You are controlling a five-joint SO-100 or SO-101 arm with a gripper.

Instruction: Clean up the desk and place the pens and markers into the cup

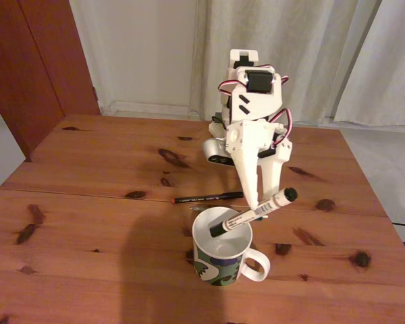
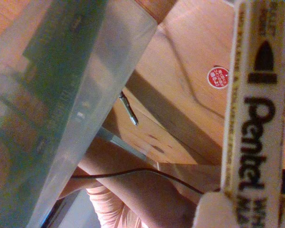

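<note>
End effector (image 1: 258,206) clamped on the white marker (image 1: 252,212), held slanted with its lower end over the cup (image 1: 223,255) for release inside. A thin black pen (image 1: 208,198) lay on the tabletop (image 1: 88,223) just behind the cup.

The fixed view is looking down at an angle across the desk (image 1: 88,223) from its near edge, facing the arm (image 1: 253,115) and curtains (image 1: 283,54) behind. The wrist view is sitting very close against the marker (image 2: 256,118), looking sideways past it. Both are sharing the marker.
</note>
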